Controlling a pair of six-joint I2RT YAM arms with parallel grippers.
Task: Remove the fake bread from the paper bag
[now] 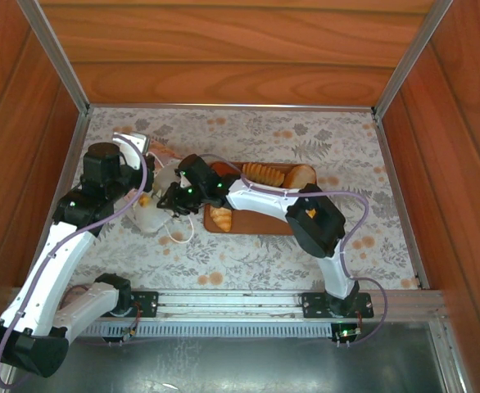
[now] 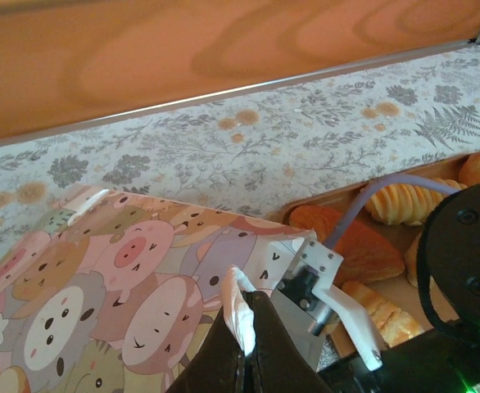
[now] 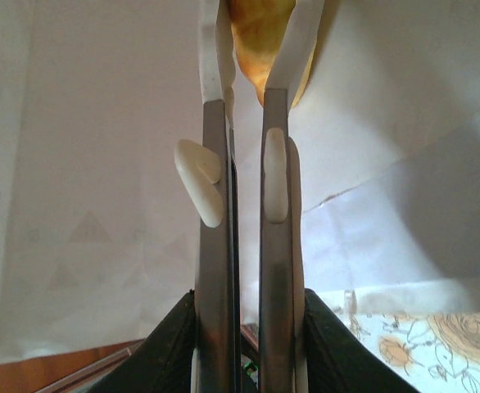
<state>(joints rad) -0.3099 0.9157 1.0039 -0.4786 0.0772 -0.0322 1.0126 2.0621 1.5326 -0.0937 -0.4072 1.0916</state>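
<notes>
Light, likely rigid fake bread is being pinched midway by right hand; paper bag rim is being clamped by left hand.

Warm, even light; close wrist views slightly soft.

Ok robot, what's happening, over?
Left gripper shut on white printed paper bag rim. Right gripper inside, gripping golden toy bread. Nothing blocking.
</notes>
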